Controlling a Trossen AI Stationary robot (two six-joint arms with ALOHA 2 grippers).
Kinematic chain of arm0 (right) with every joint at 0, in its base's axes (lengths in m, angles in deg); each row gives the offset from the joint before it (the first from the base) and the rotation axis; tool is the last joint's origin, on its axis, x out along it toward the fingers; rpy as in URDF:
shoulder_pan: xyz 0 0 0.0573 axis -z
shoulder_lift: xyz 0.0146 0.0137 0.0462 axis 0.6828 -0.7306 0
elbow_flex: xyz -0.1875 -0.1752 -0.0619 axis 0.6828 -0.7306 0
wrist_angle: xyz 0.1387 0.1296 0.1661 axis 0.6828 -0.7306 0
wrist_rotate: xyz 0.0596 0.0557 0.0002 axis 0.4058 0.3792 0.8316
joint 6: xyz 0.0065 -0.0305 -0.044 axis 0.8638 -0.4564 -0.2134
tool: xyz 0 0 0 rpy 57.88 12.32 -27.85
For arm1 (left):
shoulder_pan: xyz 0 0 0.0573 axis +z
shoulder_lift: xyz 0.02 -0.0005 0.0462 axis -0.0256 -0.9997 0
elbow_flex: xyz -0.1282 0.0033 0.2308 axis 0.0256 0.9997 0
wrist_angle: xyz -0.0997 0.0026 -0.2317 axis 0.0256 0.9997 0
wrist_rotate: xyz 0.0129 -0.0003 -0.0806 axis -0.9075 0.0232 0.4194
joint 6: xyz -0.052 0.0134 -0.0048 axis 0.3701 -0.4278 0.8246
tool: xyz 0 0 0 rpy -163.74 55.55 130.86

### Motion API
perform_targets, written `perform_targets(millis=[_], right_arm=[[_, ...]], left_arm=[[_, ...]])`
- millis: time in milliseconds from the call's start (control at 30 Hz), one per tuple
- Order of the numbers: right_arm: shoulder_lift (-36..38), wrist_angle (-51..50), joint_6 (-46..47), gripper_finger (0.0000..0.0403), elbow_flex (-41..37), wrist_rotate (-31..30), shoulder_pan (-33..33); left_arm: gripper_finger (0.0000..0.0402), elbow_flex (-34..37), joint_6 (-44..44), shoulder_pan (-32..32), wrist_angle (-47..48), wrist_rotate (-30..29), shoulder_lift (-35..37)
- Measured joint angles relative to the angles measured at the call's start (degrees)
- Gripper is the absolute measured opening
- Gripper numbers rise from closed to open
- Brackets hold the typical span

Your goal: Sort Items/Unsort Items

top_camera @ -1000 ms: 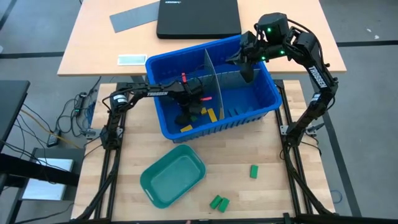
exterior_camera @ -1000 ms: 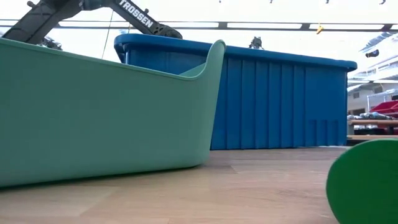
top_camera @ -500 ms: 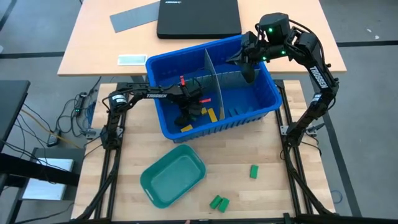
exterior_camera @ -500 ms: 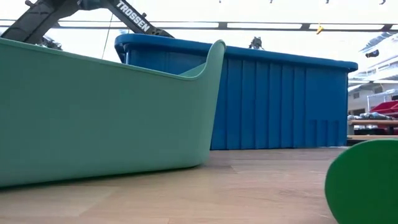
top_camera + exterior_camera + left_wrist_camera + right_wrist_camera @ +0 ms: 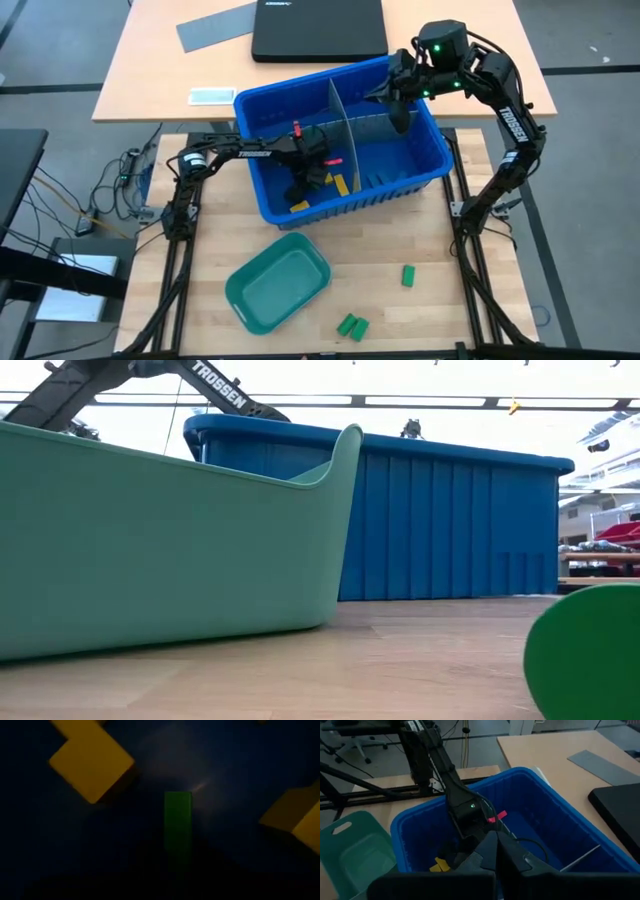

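L gripper (image 5: 300, 188) in ribbed blue plastic bin (image 5: 420, 172), jaws unclear; R gripper (image 5: 396, 112) pressed together.

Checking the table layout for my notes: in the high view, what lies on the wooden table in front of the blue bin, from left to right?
Teal tray → pair of green blocks → single green block.

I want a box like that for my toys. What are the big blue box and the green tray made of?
Blue box: probably hard plastic, judging by its ribbed moulded walls and slight sheen. Green tray: likely smooth matte plastic, with rounded moulded edges and one even colour throughout.
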Motion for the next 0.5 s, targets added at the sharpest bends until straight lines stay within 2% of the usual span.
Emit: perform_targets(millis=[300, 500], right_arm=[[0.0, 1.4, -2.1, 0.0, 0.0, -1.3, 0.1], [0.2, 2.9, -3.7, 0.0, 0.0, -1.4, 0.1]], left_arm=[[0.0052, -16.3, 4.1, -2.0, 13.3, -0.1, -0.1], [0.0052, -31.3, 8.5, -3.3, 24.6, 1.6, 0.1]])
